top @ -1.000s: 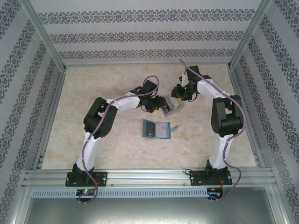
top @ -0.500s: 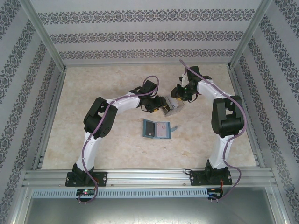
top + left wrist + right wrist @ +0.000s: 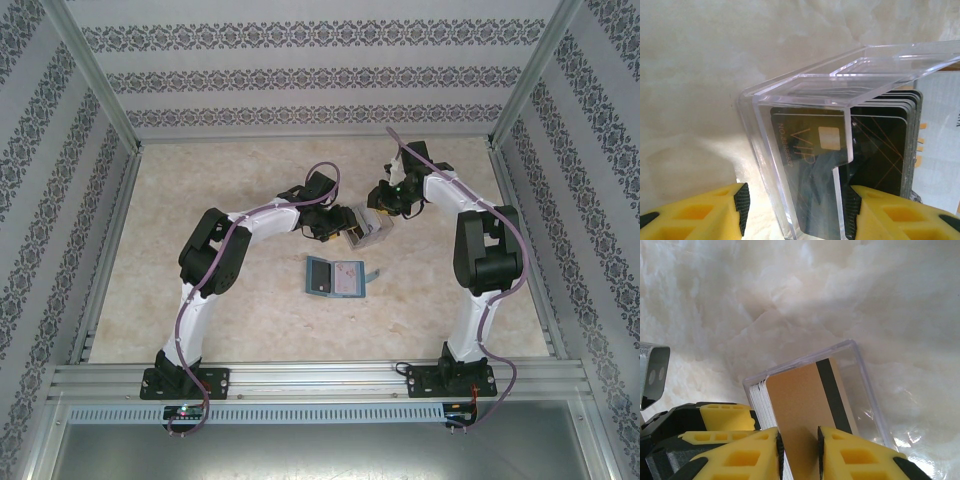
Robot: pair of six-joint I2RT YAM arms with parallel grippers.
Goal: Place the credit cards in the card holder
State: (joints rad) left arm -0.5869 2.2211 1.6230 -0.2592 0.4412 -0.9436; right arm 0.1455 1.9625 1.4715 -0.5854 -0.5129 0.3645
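Two robot arms reach inward over a pale marbled table in the overhead view. The left gripper and right gripper meet at a small clear plastic box near the table's middle. From this height, how the jaws stand cannot be told. The card holder, a flat teal-blue folding wallet, lies open on the table just in front of the box, apart from both grippers, its pale lining facing up. Its small teal-blue clasp tab sticks out from its right edge.

The left wrist view shows what the overhead view cannot. The left gripper's yellow fingers stand well apart and hold the clear plastic box between them. Inside stands a stack of dark grey cards. The front one bears a gold chip and the gold letters VIP.

The right wrist view shows the opposite face of the stack. A tan card with a dark stripe along one edge faces the camera, with the whitish edges of the other cards to its left. The right gripper's yellow fingers are close together, and the tan card shows in the narrow slit between them. Whether they pinch it cannot be told.
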